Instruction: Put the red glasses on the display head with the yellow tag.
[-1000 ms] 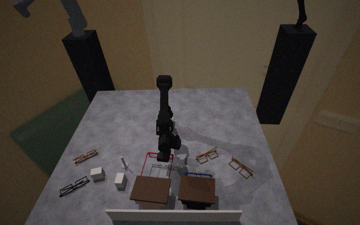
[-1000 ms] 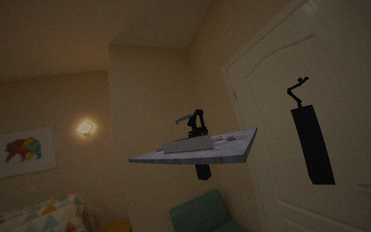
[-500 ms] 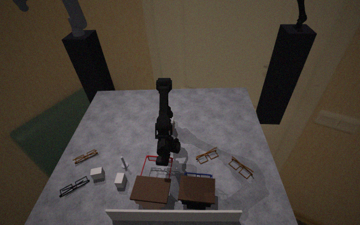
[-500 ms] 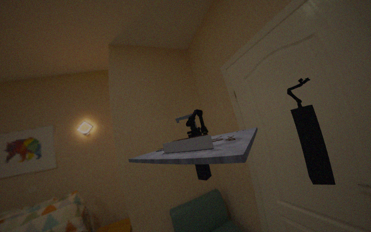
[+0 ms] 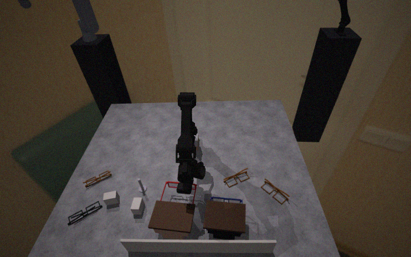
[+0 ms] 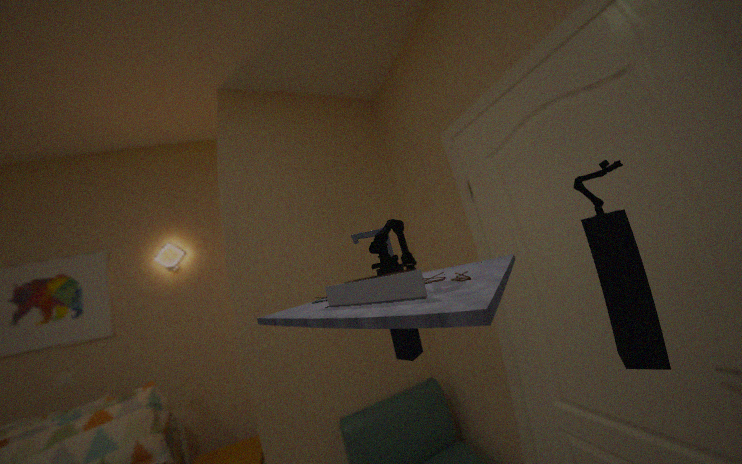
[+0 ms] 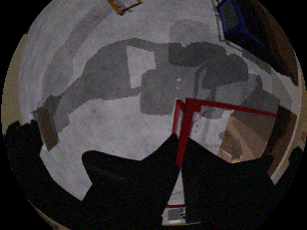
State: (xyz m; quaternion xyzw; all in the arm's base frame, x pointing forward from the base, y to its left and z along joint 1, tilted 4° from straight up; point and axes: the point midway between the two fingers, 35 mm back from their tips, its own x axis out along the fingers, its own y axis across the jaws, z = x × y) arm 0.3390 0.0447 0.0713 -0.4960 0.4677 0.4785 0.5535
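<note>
The red glasses [image 5: 163, 191] [image 7: 239, 108] are in the air in front of the left head in the top view, temples reaching toward it. My gripper [image 5: 184, 189] [image 7: 177, 138] is shut on their frame. The tan head [image 5: 171, 234] [image 7: 249, 130] stands under a brown board [image 5: 172, 216]; a small yellow tag [image 7: 225, 138] shows on it in the wrist view. The board hides the temple ends, so I cannot tell how they sit against the head. The other, dark head [image 5: 224, 234] wears blue glasses [image 5: 226, 198] under its own brown board [image 5: 225, 216].
Orange-brown glasses [image 5: 236, 178] and another such pair [image 5: 275, 190] lie to the right. More brown glasses [image 5: 97, 178] and dark glasses [image 5: 85, 212] lie left, near two white blocks [image 5: 111, 197] [image 5: 137, 206] and a white peg [image 5: 140, 184]. A pale panel [image 5: 198, 246] stands behind the heads.
</note>
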